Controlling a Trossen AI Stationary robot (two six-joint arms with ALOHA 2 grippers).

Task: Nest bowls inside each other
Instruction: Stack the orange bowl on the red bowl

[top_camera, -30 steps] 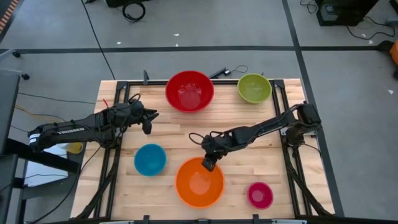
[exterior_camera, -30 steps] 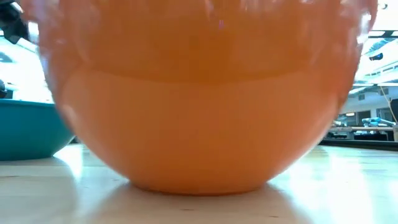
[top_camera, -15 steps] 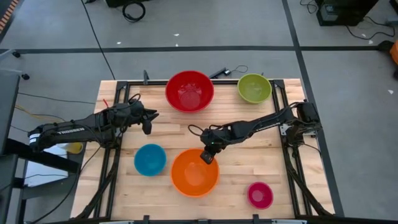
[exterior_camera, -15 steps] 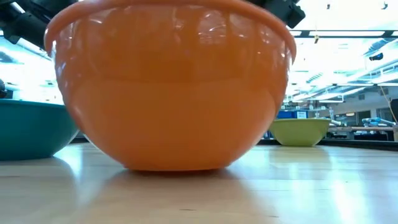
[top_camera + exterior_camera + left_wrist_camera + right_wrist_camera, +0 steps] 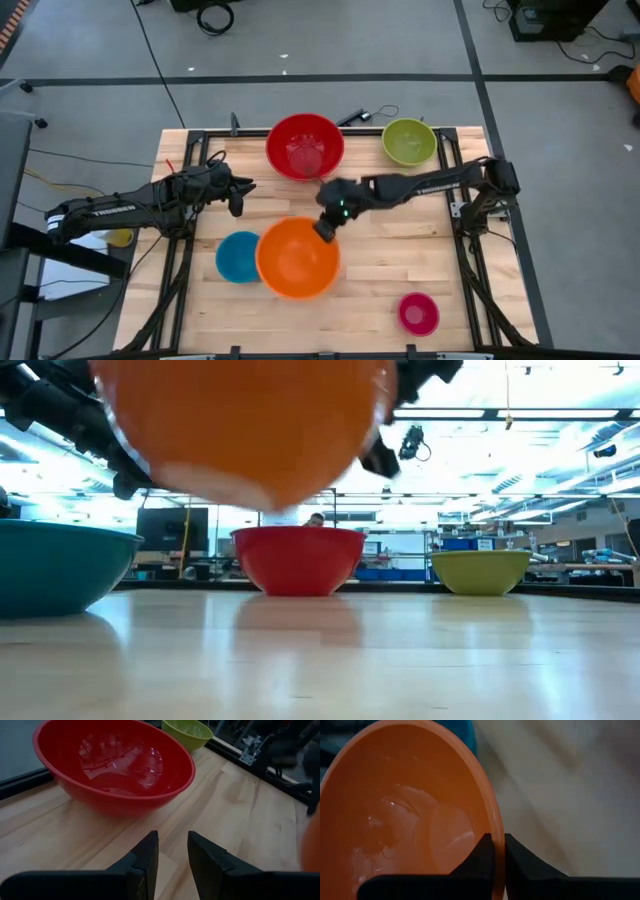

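The orange bowl [image 5: 297, 258] hangs in the air over the table's middle, its left edge above the blue bowl [image 5: 233, 258]; my right gripper [image 5: 325, 228] is shut on its rim. In the low view the orange bowl [image 5: 245, 430] floats well above the wood. The red bowl [image 5: 305, 146] and the lime green bowl [image 5: 409, 141] stand on their bases at the far edge, and the pink bowl [image 5: 418, 313] stands near right. My left gripper [image 5: 240, 195] waits open at the left, pointing at the red bowl [image 5: 115, 767]. My right gripper pinches the orange bowl's rim [image 5: 496, 827] on its far right side, one finger [image 5: 485, 851] inside the bowl and the other [image 5: 516, 854] outside. The fingers slant down from the table's far right. The bowl is lifted clear of the table, mouth up.
Dark metal rails [image 5: 185, 240] run along the table's left and right sides. Bare wood [image 5: 400, 250] lies between the orange bowl and the right rail. Beyond the table, the low view shows a room with desks and screens.
My right gripper has risen and swung toward the table's far left, carrying the orange bowl with it. The bowl stood on the wood near the front edge; now it is lifted clear and overlaps the blue bowl from above.
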